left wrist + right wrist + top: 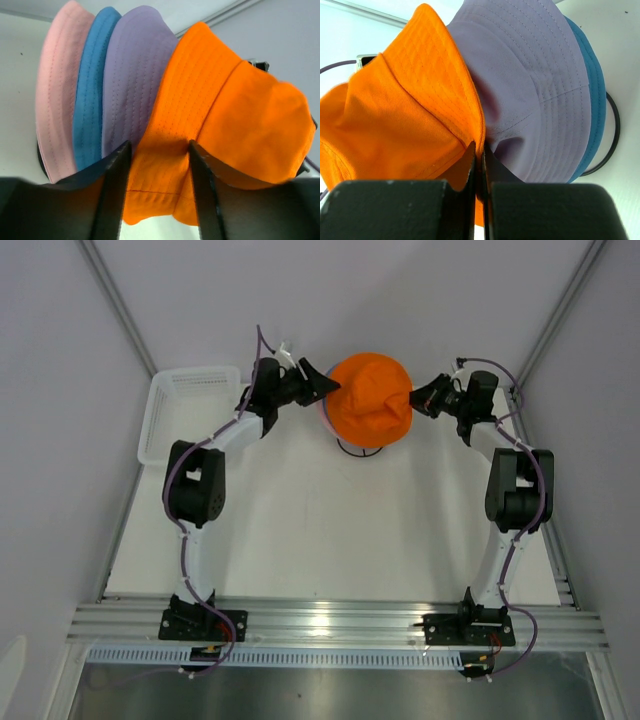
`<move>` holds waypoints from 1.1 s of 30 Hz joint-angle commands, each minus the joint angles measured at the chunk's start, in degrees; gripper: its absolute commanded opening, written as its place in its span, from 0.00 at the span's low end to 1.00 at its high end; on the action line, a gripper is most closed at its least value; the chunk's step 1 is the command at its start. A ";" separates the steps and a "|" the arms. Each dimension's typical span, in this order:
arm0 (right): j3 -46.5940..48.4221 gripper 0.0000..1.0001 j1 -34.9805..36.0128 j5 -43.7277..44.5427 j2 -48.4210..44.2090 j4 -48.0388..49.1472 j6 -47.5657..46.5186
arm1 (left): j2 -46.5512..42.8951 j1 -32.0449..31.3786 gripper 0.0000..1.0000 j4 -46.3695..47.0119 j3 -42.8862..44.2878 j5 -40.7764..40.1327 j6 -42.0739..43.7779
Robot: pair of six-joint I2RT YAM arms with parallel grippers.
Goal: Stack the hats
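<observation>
You are seating the orange hat [370, 398] on top of the stack, which is sitting on the black wire stand [615, 125].
Your right gripper [479, 150] is pinching the orange brim, jaws shut; your left gripper [159, 150] is straddling the opposite brim, jaws apart, not yet gripping. Be drawing both sides down evenly. The overhead view is showing mostly orange; the left wrist view is revealing the lavender hat [135, 75], blue hat [95, 85] and pink hat [57, 85] nested beneath.
</observation>
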 commanded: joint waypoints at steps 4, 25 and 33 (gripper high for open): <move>2.68 0.00 0.20 0.49 0.90 -0.38 -1.63 | -0.52 0.02 0.27 4.92 1.76 1.69 -1.43; 5.66 0.25 0.46 1.28 6.35 -5.13 -4.88 | -2.55 0.47 0.01 -21.96 8.70 -15.88 -4.00; 6.19 0.29 0.64 1.11 8.54 -6.36 -6.02 | -0.61 0.38 0.01 -26.36 10.10 -17.38 -2.94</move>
